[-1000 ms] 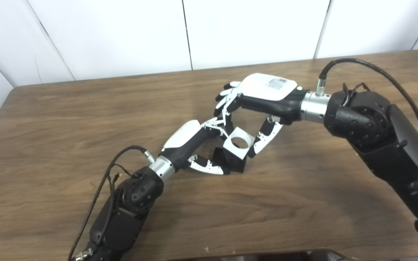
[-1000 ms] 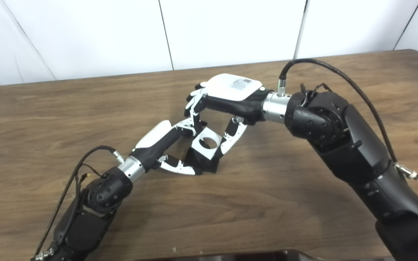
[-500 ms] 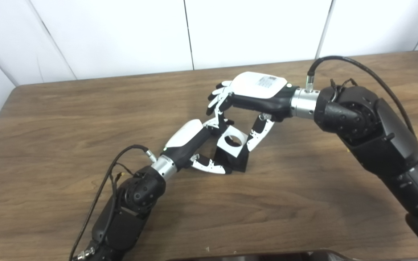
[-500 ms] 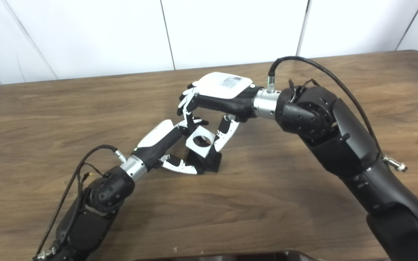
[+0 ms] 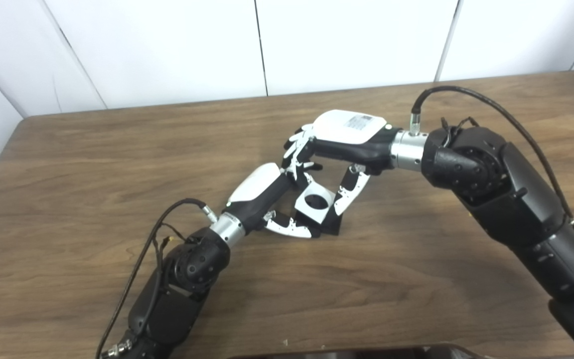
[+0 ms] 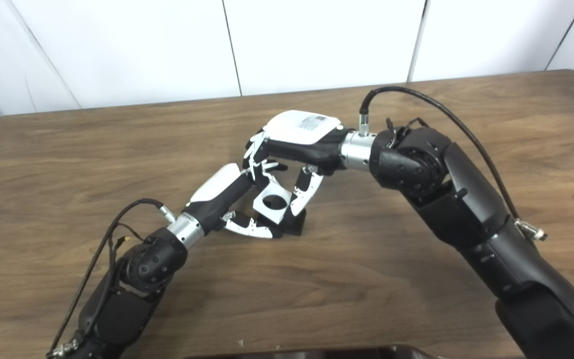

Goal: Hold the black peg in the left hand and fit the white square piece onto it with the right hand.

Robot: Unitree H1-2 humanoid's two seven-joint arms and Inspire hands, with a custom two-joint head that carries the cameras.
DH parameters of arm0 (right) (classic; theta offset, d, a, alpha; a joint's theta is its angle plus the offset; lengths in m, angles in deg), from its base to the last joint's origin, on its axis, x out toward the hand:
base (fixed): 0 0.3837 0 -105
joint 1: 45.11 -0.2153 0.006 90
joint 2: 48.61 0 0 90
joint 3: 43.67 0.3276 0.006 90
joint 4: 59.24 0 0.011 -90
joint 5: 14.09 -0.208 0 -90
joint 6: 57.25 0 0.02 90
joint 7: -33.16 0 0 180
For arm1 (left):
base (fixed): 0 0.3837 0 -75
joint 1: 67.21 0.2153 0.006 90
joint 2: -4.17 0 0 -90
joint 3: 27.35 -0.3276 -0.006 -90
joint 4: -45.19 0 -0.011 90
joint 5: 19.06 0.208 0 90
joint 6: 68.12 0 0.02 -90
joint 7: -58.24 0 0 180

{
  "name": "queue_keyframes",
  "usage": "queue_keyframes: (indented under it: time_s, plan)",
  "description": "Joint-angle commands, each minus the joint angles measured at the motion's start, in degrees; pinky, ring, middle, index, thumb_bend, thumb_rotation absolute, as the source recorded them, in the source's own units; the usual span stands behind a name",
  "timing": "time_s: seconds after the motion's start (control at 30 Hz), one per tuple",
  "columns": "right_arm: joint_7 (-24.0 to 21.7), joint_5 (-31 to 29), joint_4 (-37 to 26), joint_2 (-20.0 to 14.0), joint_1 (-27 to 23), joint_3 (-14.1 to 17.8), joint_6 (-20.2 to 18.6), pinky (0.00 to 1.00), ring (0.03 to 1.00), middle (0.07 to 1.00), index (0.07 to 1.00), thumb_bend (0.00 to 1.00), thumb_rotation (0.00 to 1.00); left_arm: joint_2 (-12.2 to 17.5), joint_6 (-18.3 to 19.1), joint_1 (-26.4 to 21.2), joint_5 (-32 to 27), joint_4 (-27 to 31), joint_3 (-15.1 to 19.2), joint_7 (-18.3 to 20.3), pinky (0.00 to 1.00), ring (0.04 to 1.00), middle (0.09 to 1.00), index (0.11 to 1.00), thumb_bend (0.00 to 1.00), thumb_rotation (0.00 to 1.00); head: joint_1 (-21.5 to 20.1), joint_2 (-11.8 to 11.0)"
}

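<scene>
Your left hand (image 5: 267, 197) in the left eye view lies low over the wooden desk (image 5: 92, 159), its fingers closed around the black peg (image 5: 331, 223), whose dark base sits on the desk just right of the thumb. Your right hand (image 5: 339, 149) reaches in from the right, palm down, with the white square piece (image 5: 314, 203) pinched between its thumb and its fingers. That piece is tilted, its round hole facing up toward you, and it sits over the top of the peg, touching it; you cannot tell from here whether the peg has entered the hole. The fingertips (image 5: 297, 154) of the right hand are right against the knuckle end of the left hand. A black cable (image 5: 486, 99) arcs from the right wrist over the forearm.

Turn to the right eye view and you get the same arrangement from a little to the side. Your left hand (image 6: 224, 192) wraps the black peg (image 6: 294, 227), of which only the lower dark block shows beneath the white square piece (image 6: 272, 202). Your right hand (image 6: 299, 144) grips that piece at two opposite edges, thumb on the near right side. Both hands meet near the middle of the desk (image 6: 68, 149), which runs back to a white panelled wall (image 6: 317, 40).
</scene>
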Motion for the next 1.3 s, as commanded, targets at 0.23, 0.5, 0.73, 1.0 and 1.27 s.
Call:
queue_keyframes:
  time_s: [0.23, 0.5, 0.73, 1.0, 1.27]
  plan:
    - [1.1, 0.1, 0.5, -0.2, -1.3, 0.5, 2.0, 0.96, 0.894, 0.792, 0.481, 0.52, 0.14, 1.0, 1.6, -0.2, -0.1, 1.0, -0.4, 2.3, 0.82, 0.964, 0.910, 0.491, 0.52, 0.08, -0.3, 0.3]
    - [0.8, 0.2, 0.5, -0.8, -0.8, 0.8, 2.4, 0.95, 0.892, 0.793, 0.481, 0.52, 0.14, 1.3, 1.8, -0.1, -0.1, 1.3, -0.4, 2.8, 0.82, 0.959, 0.908, 0.491, 0.52, 0.08, -0.8, 0.5]
    - [0.2, 0.0, 0.3, -1.2, -0.7, 1.3, 1.5, 0.96, 0.897, 0.795, 0.481, 0.52, 0.14, 1.5, 1.8, 0.2, -0.4, 1.6, -0.1, 2.9, 0.81, 0.956, 0.902, 0.491, 0.52, 0.08, -0.9, 0.7]
    - [1.2, 0.4, 1.8, -1.9, 0.8, 1.6, 2.9, 0.95, 0.891, 0.792, 0.481, 0.52, 0.14, 1.6, 2.0, 0.3, -0.1, 2.0, -0.1, 2.9, 0.81, 0.956, 0.907, 0.491, 0.52, 0.08, -0.8, 0.9]
    - [2.1, 0.6, 2.9, -2.4, 1.7, 1.6, 3.4, 0.96, 0.897, 0.792, 0.481, 0.52, 0.14, 1.7, 2.0, 0.4, -0.5, 2.1, 0.0, 3.1, 0.82, 0.960, 0.909, 0.490, 0.52, 0.08, -0.8, 0.9]
